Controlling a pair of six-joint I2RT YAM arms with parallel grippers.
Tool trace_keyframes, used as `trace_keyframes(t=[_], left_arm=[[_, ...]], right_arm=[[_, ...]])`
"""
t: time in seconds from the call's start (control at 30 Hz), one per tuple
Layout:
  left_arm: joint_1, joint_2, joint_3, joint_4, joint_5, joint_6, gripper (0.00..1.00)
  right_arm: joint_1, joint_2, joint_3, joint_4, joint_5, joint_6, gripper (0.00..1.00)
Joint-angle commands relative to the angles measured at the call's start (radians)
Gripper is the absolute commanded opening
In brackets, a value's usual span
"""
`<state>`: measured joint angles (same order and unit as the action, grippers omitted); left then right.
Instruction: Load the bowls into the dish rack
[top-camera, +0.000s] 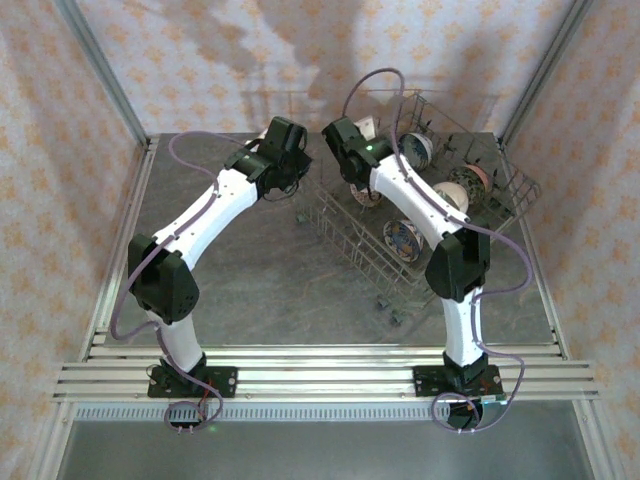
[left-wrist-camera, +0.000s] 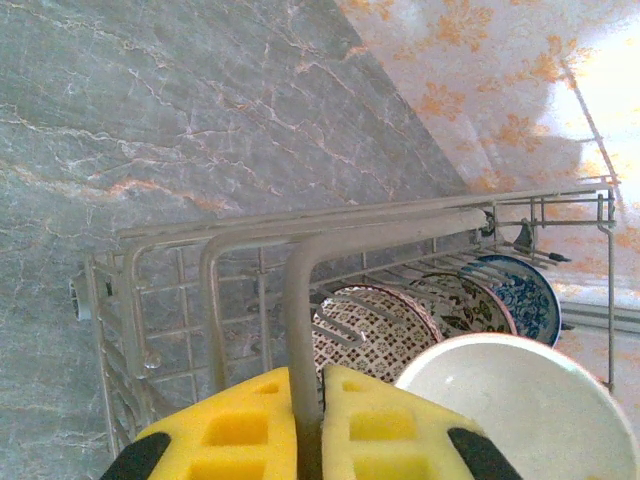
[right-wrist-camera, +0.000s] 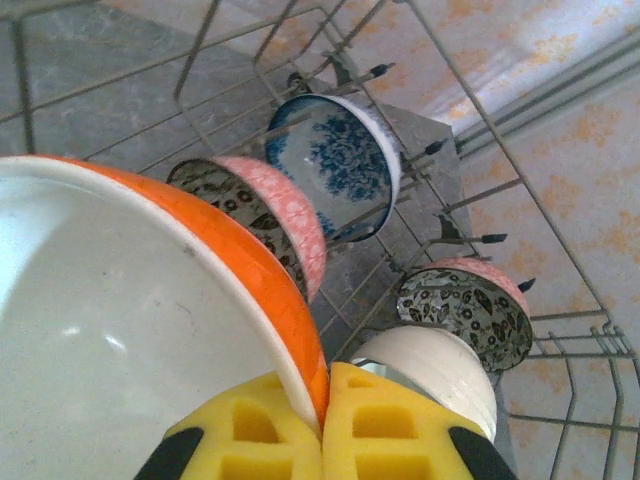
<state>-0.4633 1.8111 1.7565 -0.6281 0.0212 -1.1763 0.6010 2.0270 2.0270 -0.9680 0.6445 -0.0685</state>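
Walls (top-camera: 60, 120) of pale pink with an orange floral print close in three sides, held at the corners by grey metal posts. The tabletop (top-camera: 280, 280) is grey stone-look with light veins and faint rusty streaks. Along its near edge run ribbed aluminium rails (top-camera: 320, 365) that carry both arm bases.

The dish rack (top-camera: 350, 240) sits on the far right part of the tabletop, turned at an angle to the edges. Several bowls stand on edge between its tines.

The left gripper (left-wrist-camera: 308, 400) is at the rack's left side, its yellow pads pinched narrowly on the thick wire of the rack's top rim.

The right gripper (right-wrist-camera: 322, 400) is above the inside of the rack, clamped on the rim of the orange bowl (right-wrist-camera: 130, 320), whose white inside faces the wrist camera. Beyond it in the rack are:
- a pink bowl (right-wrist-camera: 270, 215) with a dark floral inside, just beside the orange one
- a blue bowl (right-wrist-camera: 335, 165) behind that
- a second pink floral bowl (right-wrist-camera: 465, 310) in the next row
- a white bowl (right-wrist-camera: 430, 365) near the second pink one
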Motion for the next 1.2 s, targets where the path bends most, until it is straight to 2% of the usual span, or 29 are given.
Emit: trace_keyframes(t=[0.0,0.37,0.87,1.03,1.17], left_arm=[[-0.002,-0.039,-0.005,-0.041,-0.014,0.034,0.12],[-0.001,-0.033,0.021,-0.059,0.026,0.116,0.17],[0.0,-0.031,0.029,-0.067,0.068,0.197,0.17],[0.0,-0.035,0.029,-0.07,0.069,0.211,0.17],[0.0,-0.033,0.028,-0.067,0.075,0.211,0.17]], right_arm=[[0.023,-0.067,-0.063,0.149,0.092,-0.095,0.04],[0.034,-0.116,-0.29,0.435,0.23,-0.235,0.03],[0.032,-0.148,-0.509,0.796,0.315,-0.415,0.03],[0.031,-0.163,-0.552,0.873,0.33,-0.446,0.03],[0.037,-0.16,-0.566,0.865,0.304,-0.448,0.02]])
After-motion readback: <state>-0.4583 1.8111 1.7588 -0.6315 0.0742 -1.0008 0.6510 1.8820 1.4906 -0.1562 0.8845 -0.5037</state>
